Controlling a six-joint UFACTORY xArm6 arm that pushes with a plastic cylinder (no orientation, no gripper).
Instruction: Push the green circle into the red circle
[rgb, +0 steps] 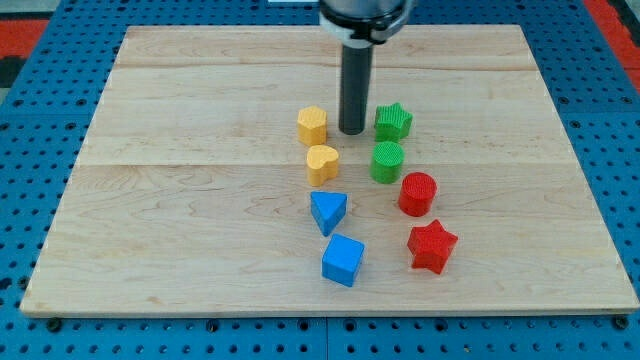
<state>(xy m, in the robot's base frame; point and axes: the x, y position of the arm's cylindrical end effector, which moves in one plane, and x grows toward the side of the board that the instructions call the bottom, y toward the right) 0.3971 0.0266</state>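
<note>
**Tip stands near the green circle, between yellow and green blocks**

On the wooden worktop (180, 200) eight blocks lie in a loose group near the middle. Starting from the view's left, the yellow hexagon (312, 125) comes first, and the yellow heart (322, 163) sits just beside it at about 5 o'clock. Below the heart, at 6 o'clock, is the blue triangle (328, 212), and the blue cube (343, 260) lies near it at 5 o'clock.

My tip (352, 132) is the lower end of a dark rod that comes down from the view's top. It rests between the yellow hexagon, at its 9 o'clock, and the green star (393, 121), at its 3 o'clock, with a small gap to each. There are no jaws on this arm, so nothing is open or closed and nothing is held.

The green circle (387, 161) is at about 4 o'clock from my tip, close but apart. The red circle (417, 193) lies at 4 o'clock from the green circle, very near; I cannot tell if they touch. The red star (432, 246) sits at 6 o'clock from the red circle.
</note>
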